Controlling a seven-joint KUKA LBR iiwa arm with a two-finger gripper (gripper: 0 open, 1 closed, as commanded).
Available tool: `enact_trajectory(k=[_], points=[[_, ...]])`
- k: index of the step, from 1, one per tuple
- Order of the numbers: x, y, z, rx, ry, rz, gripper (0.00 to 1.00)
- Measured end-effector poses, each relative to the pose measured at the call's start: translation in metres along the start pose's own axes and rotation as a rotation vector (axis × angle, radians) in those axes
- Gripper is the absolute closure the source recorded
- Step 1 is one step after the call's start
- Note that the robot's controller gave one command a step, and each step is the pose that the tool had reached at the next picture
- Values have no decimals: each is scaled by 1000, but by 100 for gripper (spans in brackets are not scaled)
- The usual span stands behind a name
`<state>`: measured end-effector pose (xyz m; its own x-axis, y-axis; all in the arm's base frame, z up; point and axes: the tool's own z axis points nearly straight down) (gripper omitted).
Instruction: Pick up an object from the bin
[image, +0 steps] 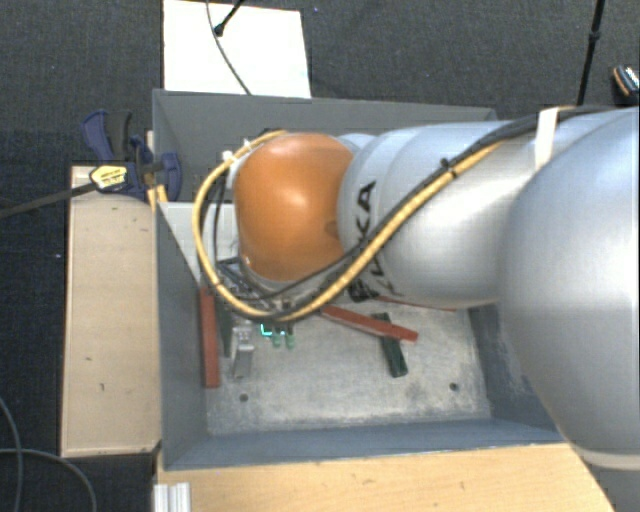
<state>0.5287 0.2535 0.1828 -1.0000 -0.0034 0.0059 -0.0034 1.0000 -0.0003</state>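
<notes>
The gripper (243, 350) is reaching down to the floor in the left part of the grey bin (350, 400), showing below the arm's orange cover (290, 205) as a pale metal part. Whether it is open or closed cannot be told, since the cover and wrist are hiding most of it. Small green lights (272, 336) are glowing on the wrist just right of that metal part.

The nearest thing is a long red-brown bar (208, 340), which is lying lengthwise against the bin's left wall, just left of the gripper. Whether the two are touching cannot be told.

Further right, a thin red rod (372, 323) is lying slanted on the floor, its upper left end running under the arm. A short dark green piece (394, 358) is lying at an angle just below it, meeting the rod near its right end.

A yellow-and-black cable (400, 215) is looping around the orange cover and running back along the silver arm (480, 210), which is entering from the right and covering the upper half of the bin
</notes>
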Motion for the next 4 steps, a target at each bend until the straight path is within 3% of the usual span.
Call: enact_trajectory(k=[1, 2, 3, 4], points=[[8, -35, 117, 3, 0, 119, 0], [-35, -77, 27, -2, -18, 87, 0], [-56, -142, 102, 4, -2, 120, 0], [-38, -251, 113, 3, -5, 113, 0]])
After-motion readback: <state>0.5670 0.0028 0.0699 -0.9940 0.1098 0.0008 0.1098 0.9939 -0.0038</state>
